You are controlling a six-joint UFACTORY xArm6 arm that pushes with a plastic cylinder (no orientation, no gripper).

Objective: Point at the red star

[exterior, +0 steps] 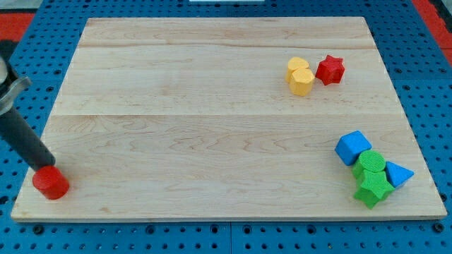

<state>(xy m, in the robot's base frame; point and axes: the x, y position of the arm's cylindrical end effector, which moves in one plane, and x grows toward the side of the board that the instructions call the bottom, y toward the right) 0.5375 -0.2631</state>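
The red star-shaped block [330,69] is seen near the view's top right of the pale wooden board [212,106], just beside a yellow block [300,76] of rounded, lobed form on its left, the two apparently touching or nearly so. My tip [46,169] is found far off at the view's bottom left, resting against a red cylinder block [51,183]; no pincer is fitted, so nothing can be said of opening or closing. A long diagonal sweep across bare grain is judged to be called for, best ended just short of the star's points so that neither star nor yellow neighbour is nudged. At the bottom right a cluster is noted: a blue cube [352,147], a green cylinder [370,164], a green star [372,190], a blue triangular block [397,173]. Matte, chunky pieces, likely easily slid on smooth wood.
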